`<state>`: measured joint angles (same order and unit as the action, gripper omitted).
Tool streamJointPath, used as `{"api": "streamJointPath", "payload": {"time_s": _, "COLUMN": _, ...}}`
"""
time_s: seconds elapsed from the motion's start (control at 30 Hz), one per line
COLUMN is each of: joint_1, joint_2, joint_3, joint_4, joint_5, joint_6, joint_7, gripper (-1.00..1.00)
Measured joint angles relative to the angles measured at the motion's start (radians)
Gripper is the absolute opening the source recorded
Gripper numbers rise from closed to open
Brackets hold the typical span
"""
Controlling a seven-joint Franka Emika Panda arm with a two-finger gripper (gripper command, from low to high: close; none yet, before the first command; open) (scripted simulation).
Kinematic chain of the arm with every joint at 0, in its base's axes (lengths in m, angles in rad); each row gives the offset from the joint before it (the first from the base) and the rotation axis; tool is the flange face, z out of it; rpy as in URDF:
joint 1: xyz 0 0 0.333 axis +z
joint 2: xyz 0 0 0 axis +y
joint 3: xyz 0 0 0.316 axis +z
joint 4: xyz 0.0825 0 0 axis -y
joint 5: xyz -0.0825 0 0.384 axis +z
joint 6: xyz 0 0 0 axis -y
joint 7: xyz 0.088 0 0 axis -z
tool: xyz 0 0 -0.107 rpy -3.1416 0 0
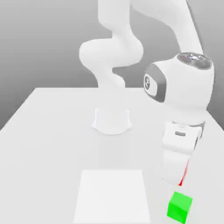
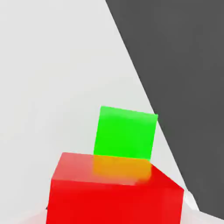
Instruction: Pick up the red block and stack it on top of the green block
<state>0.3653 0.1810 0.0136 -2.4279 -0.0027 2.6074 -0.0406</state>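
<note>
The pincer (image 1: pixel 174 180) grips the red block (image 2: pixel 114 203), its top edge seemingly slightly skewed.

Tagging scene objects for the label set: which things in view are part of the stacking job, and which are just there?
Part of the job:
- red block, in the gripper
- green block, on the table, the base to stack on

Just there:
- flat white square, beside the green block; no role in the stack
</note>
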Motion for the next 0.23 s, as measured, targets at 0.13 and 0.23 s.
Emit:
{"api": "streamJointPath", "payload": {"time_s": 0.13, "joint_1": 0.002, "joint_2": 0.126, "joint_3": 0.000, "joint_4": 0.018, "joint_5": -0.007, "joint_6": 0.108, "joint_7": 0.001, "gripper": 1.00}}
{"api": "streamJointPath", "payload": {"time_s": 0.23, "joint_1": 0.002, "joint_2": 0.126, "joint_3": 0.000, "joint_4": 0.018, "joint_5": -0.007, "joint_6": 0.108, "joint_7": 0.001, "gripper": 1.00}}
